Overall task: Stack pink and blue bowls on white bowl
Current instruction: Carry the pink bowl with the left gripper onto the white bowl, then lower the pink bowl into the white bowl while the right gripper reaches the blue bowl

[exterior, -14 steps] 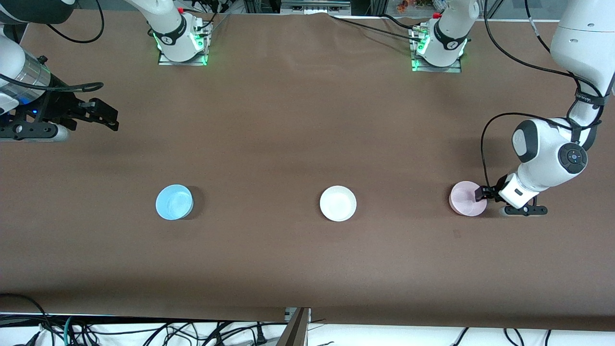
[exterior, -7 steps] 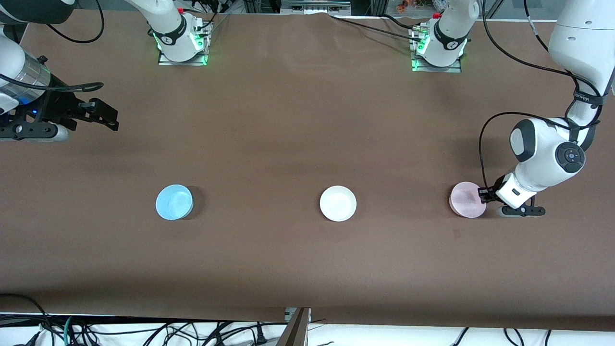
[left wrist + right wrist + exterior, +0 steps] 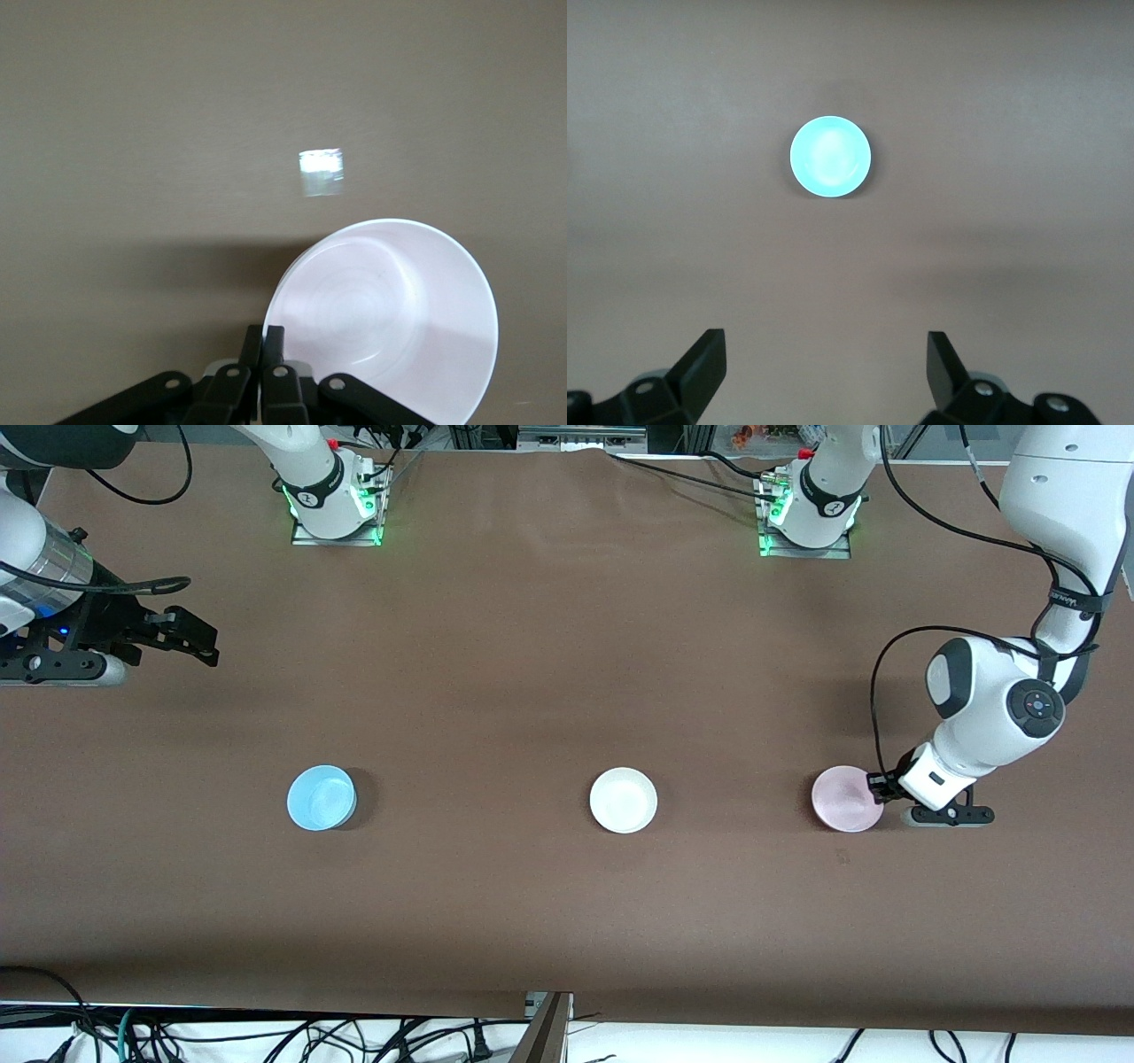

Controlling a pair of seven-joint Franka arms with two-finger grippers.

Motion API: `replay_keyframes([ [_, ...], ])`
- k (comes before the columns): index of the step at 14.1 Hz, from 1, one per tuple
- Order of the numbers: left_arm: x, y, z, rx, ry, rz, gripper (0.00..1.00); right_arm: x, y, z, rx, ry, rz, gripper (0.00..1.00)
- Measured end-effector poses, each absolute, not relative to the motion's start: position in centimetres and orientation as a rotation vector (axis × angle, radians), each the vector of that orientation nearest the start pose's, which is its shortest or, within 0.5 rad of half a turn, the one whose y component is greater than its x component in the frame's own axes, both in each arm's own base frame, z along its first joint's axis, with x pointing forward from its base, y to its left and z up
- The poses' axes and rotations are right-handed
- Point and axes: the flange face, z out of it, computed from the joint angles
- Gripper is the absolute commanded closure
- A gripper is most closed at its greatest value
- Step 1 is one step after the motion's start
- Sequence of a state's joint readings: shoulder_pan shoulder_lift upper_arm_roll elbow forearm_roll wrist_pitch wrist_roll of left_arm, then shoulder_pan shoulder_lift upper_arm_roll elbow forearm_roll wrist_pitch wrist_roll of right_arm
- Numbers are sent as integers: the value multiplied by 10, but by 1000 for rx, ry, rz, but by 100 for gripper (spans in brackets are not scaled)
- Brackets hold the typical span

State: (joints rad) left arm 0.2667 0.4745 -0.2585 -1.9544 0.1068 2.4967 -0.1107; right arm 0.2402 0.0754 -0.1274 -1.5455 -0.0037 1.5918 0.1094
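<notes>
The pink bowl (image 3: pixel 846 799) is at the left arm's end of the table, tilted and lifted slightly. My left gripper (image 3: pixel 880 786) is shut on its rim; in the left wrist view the fingers (image 3: pixel 273 350) pinch the rim of the pink bowl (image 3: pixel 390 319). The white bowl (image 3: pixel 624 800) sits in the middle of the table. The blue bowl (image 3: pixel 321 797) sits toward the right arm's end; it also shows in the right wrist view (image 3: pixel 830 156). My right gripper (image 3: pixel 199 642) is open and empty, up in the air at the right arm's end of the table.
The brown table cover (image 3: pixel 532 646) carries only the three bowls. The arms' bases (image 3: pixel 337 500) stand along the edge farthest from the front camera. Cables (image 3: pixel 266 1036) hang below the near edge.
My left gripper has moved toward the white bowl with the pink bowl held in it, by a short way. The right arm has not moved.
</notes>
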Motion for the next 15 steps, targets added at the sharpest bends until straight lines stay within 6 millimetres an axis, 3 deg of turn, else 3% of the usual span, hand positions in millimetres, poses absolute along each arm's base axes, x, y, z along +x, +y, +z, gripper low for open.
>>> replay_keyframes([
  [4,635,-93,301,-3238,-392,-108,100,575,67,596,-3158,-6,42,0],
  [7,626,-175,323,-3253,-598,-97,100,575,67,596,-3158,-5,41,0],
  [11,603,-267,318,-3240,-776,-30,100,575,67,595,-3158,-2,44,0],
  [13,593,-300,306,-3229,-837,20,100,579,65,589,-3160,6,50,0],
  [15,591,-324,293,-3215,-879,44,100,591,67,569,-3165,4,60,0],
])
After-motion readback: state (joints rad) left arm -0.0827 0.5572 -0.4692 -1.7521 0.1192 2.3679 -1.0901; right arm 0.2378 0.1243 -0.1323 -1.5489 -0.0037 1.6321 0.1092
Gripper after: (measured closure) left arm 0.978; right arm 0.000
